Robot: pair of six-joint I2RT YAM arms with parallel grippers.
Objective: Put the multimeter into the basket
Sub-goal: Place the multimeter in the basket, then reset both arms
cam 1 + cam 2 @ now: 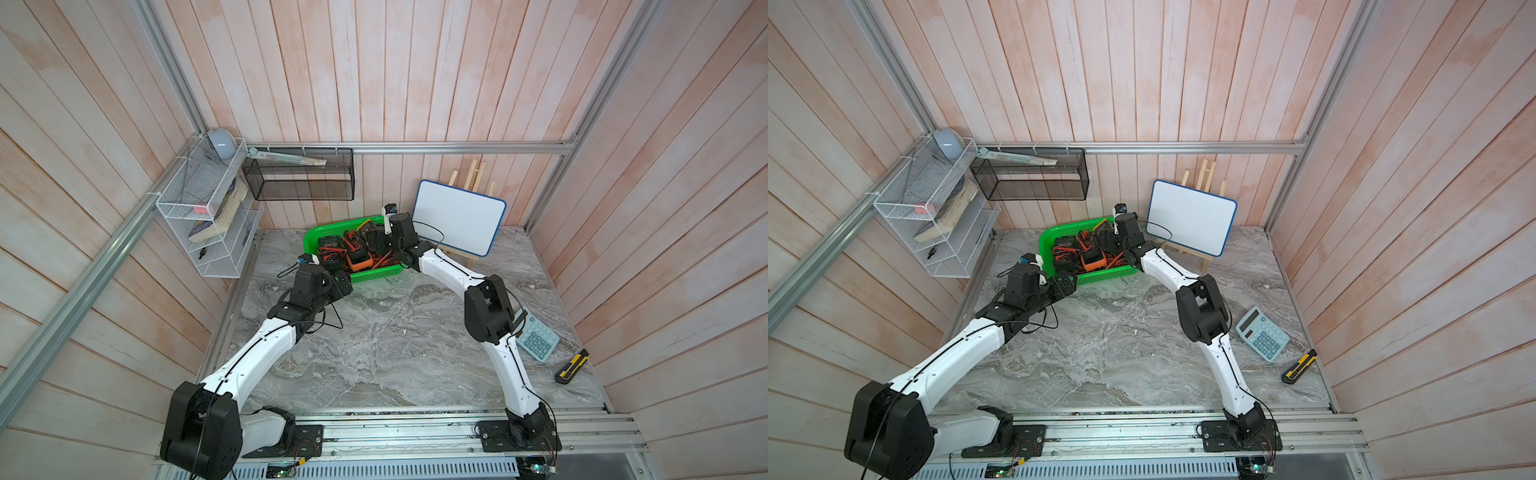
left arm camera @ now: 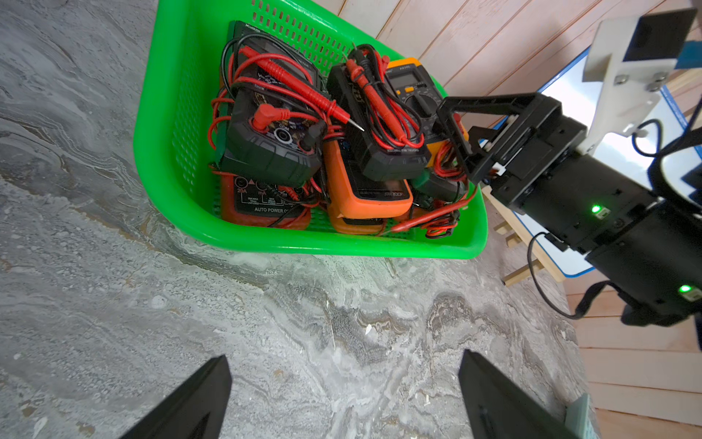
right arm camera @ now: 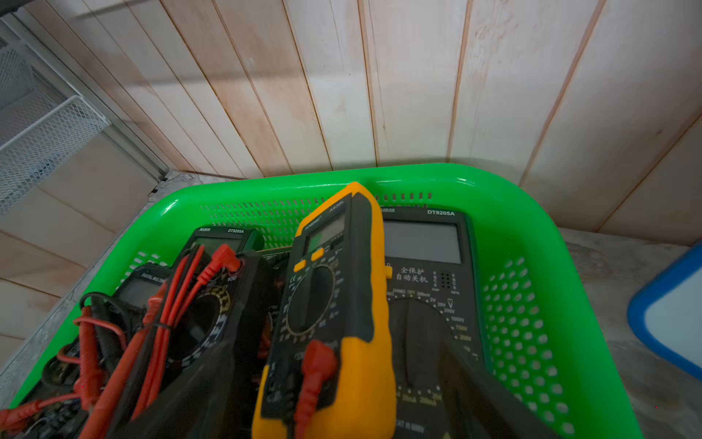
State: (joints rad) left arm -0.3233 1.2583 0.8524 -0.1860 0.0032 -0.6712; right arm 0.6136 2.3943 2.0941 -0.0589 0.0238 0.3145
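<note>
Two containers hang on the walls at the far left: a white wire rack [image 1: 199,216] and, to its right, a black mesh bin [image 1: 299,178]. Nearer, the left hand [image 2: 343,357] hovers over the bare worktop [image 1: 395,353], close to the near left corner of the basket [image 1: 374,275]. Its fingers are apart and nothing is between them.

The green basket stands at the far middle of the worktop, close to the back wall. Several multimeters with red and black leads lie piled in it, among them an orange multimeter [image 1: 358,261] by the near wall. In the right part of the basket the yellow multimeter [image 3: 330,315] stands tilted on its long edge, just beside a flat black multimeter [image 3: 421,273].

The right hand [image 3: 336,342] is over this part, with one finger on each side of the yellow multimeter. The fingers are spread wide and seem not to touch it.

Further right stands a whiteboard [image 1: 459,216] on a wooden easel. A calculator [image 1: 538,338] and a utility knife [image 1: 572,365] lie near the right edge.
</note>
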